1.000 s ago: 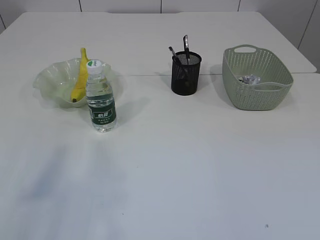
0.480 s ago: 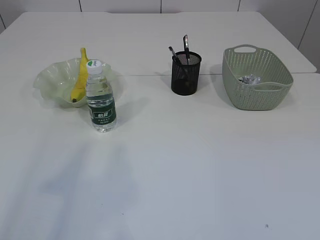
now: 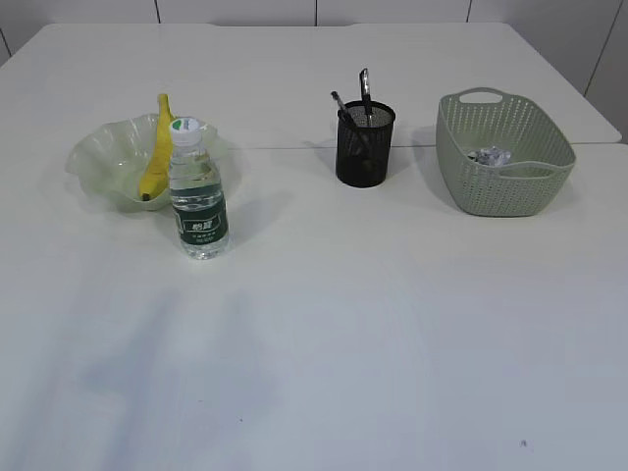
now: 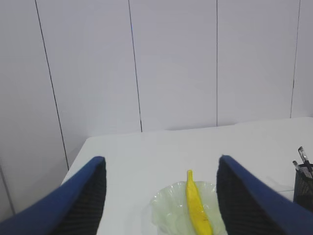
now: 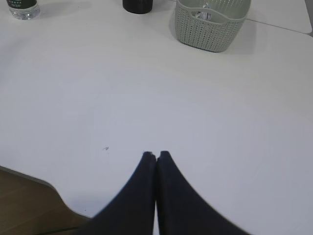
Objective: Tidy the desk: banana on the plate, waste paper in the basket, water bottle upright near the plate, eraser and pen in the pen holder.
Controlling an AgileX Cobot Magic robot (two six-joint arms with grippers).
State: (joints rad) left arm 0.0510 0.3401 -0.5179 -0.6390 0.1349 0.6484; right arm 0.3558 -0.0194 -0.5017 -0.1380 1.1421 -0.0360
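Above the plate (image 4: 164,208), left gripper (image 4: 161,196) gapes wide, empty; right gripper (image 5: 156,155) closed, apparently empty.

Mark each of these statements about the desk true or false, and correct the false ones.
1. The banana lies on the plate. True.
2. The bottle lies on its side. False: it stands upright by the plate.
3. The paper is in the basket. True.
4. The pen holder is empty. False: pens stick out of it.
5. The left gripper grips the banana. False: its jaws are open and hold nothing.
6. The right gripper is shut. True.
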